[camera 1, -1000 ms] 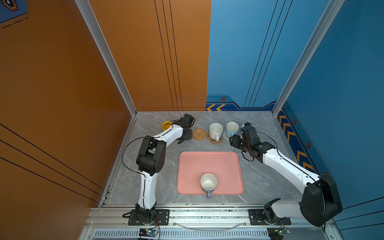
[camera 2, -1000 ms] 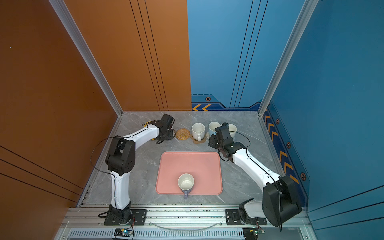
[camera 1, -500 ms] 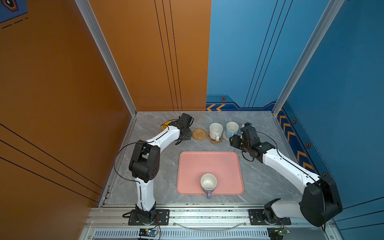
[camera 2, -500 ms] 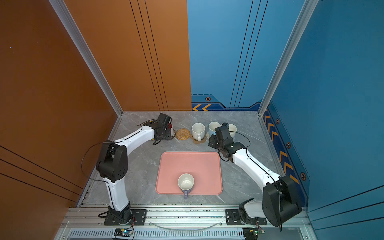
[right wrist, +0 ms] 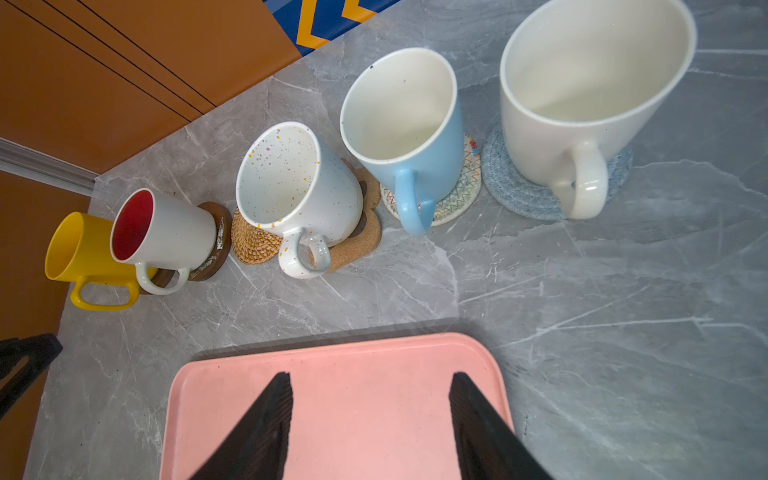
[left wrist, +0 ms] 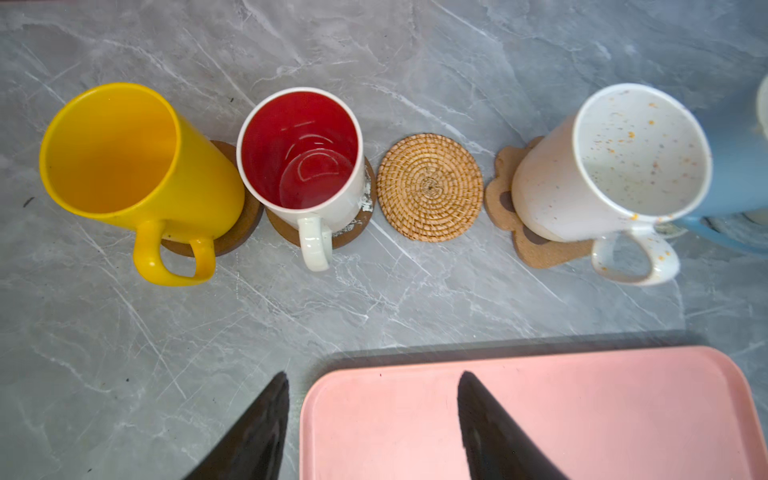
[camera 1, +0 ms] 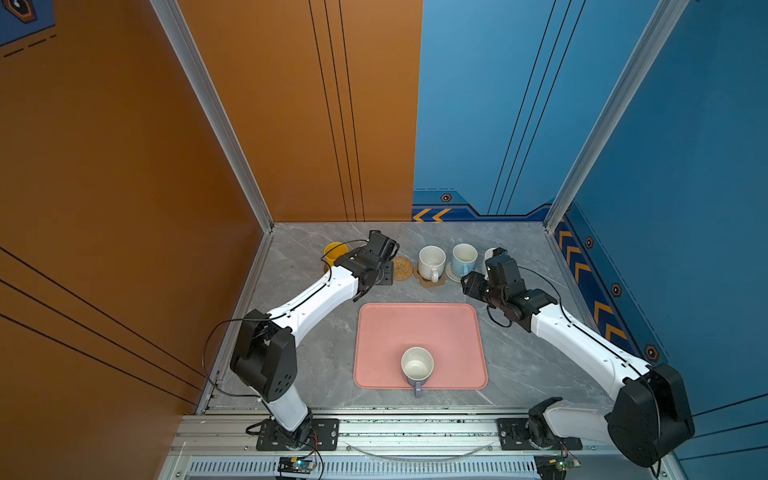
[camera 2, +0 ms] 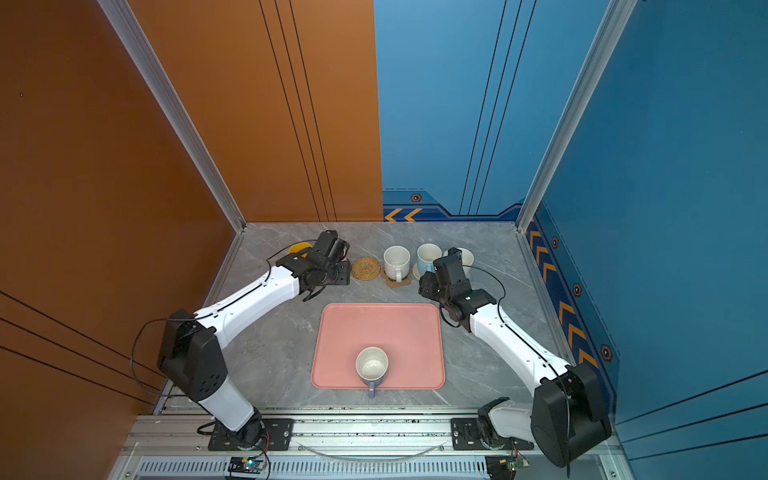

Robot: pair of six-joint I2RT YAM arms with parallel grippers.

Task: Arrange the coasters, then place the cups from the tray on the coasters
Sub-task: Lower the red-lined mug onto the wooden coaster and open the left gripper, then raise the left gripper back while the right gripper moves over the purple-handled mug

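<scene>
The pink tray (camera 1: 390,328) holds one lavender cup (camera 1: 417,365). Behind it runs a row: yellow cup (left wrist: 124,166) and white cup with red inside (left wrist: 303,158) on dark brown discs, a bare tan woven coaster (left wrist: 430,187), a speckled cup (left wrist: 615,166) on the paw coaster (left wrist: 536,245), a light blue cup (right wrist: 407,124) on a cream coaster (right wrist: 457,199), and a plain white cup (right wrist: 582,91) on a blue coaster (right wrist: 519,195). My left gripper (left wrist: 372,378) hangs open and empty over the tray's back left corner. My right gripper (right wrist: 370,376) is open and empty over its back right corner.
Orange wall panels stand close on the left and back left, blue ones on the right. In both top views the left wrist hides the red-inside cup, and the right wrist partly hides the plain white cup (camera 1: 490,252). Grey marble table (camera 1: 316,365) surrounds the tray.
My left gripper has opened wider and drawn back a little from the cup row toward the tray, and the left elbow has swung. The right arm has barely moved.
</scene>
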